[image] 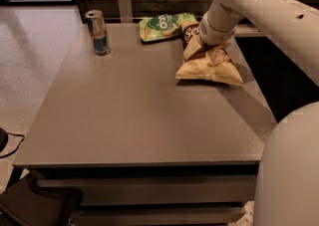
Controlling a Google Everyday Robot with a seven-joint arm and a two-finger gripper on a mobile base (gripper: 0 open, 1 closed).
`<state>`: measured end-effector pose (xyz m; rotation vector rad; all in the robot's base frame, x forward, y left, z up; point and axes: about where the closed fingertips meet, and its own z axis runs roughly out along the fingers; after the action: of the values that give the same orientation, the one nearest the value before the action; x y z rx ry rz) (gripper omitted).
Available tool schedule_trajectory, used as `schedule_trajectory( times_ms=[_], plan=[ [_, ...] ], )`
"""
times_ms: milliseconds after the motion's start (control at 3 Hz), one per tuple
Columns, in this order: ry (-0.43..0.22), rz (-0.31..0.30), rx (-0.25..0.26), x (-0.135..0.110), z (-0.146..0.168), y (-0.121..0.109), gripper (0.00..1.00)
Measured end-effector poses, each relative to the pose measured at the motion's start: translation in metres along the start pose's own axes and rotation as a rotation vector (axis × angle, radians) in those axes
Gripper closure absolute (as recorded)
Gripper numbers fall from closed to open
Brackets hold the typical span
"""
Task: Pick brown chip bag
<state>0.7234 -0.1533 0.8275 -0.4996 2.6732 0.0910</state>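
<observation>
Way off to the claw's left we've got a can (98,32) standing on the surface (134,115). The green snack bag (162,26) lies nearer. The claw (205,45) is down on the brown chip bag (209,65) directly beneath it; it's nearly closed and still closing.
</observation>
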Motion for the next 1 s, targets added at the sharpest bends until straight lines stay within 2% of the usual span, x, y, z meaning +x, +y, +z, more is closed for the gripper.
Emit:
schedule_trajectory(
  times_ms=[333,1000],
  plan=[
    [0.0,0.0,0.0,-0.0002,-0.0005,0.0,1.0],
    [-0.001,-0.001,-0.001,-0.0005,-0.0012,0.0,1.0]
  ],
)
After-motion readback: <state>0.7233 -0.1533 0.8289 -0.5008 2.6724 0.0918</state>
